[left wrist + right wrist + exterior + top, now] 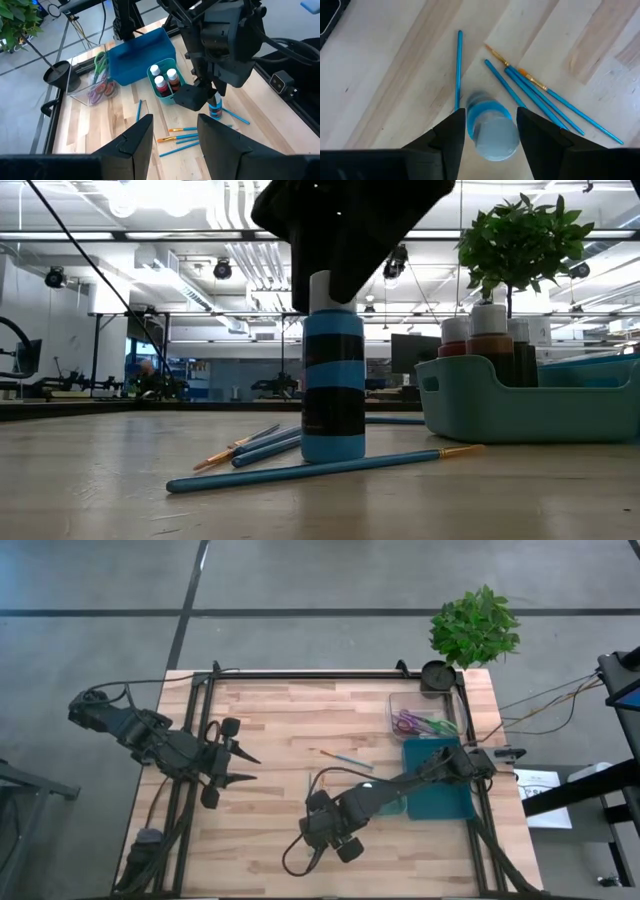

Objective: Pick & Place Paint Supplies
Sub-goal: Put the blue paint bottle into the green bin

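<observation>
Blue paint bottle (333, 385): one, upright, clamped by right gripper (487, 131).
Brushes beside it (530, 95): five.
Left gripper (175, 137): parted, empty.

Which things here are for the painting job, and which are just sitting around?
For the job:
- blue paint bottle, with the right tool around it
- blue paintbrushes
- small teal bin holding paint bottles

Just sitting around:
- potted plant
- clear box with scissors
- left tool, waiting

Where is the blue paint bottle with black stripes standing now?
In the low view the blue paint bottle stands upright on the table, under the right tool, among blue brushes, left of the small teal bin.
</observation>
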Controlling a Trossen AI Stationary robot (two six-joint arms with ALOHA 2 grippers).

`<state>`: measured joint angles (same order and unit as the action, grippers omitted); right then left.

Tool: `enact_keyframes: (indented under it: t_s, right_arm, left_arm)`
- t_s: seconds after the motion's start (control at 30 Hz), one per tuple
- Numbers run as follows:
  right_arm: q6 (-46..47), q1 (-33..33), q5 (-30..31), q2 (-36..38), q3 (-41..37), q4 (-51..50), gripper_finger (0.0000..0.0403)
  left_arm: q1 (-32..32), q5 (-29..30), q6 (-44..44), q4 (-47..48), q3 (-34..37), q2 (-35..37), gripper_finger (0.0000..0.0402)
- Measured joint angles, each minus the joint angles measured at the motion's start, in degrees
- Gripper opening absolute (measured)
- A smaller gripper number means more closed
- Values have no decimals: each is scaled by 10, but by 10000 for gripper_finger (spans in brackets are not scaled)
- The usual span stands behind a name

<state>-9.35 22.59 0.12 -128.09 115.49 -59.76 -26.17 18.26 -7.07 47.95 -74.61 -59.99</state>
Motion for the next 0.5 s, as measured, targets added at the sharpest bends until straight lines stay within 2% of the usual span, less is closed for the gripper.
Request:
enact_keyframes:
  t_s: [0.1,0.33,0.5]
  right_arm:
    - [2,0,0,0,10,-2,155]
    - [4,0,-2,2,15,-25,81]
    - [3,1,-3,1,15,-25,74]
  left_arm:
    - [0,0,1,4,0,0,161]
    - [0,-2,2,6,0,0,161]
    - [0,-3,3,9,0,0,161]
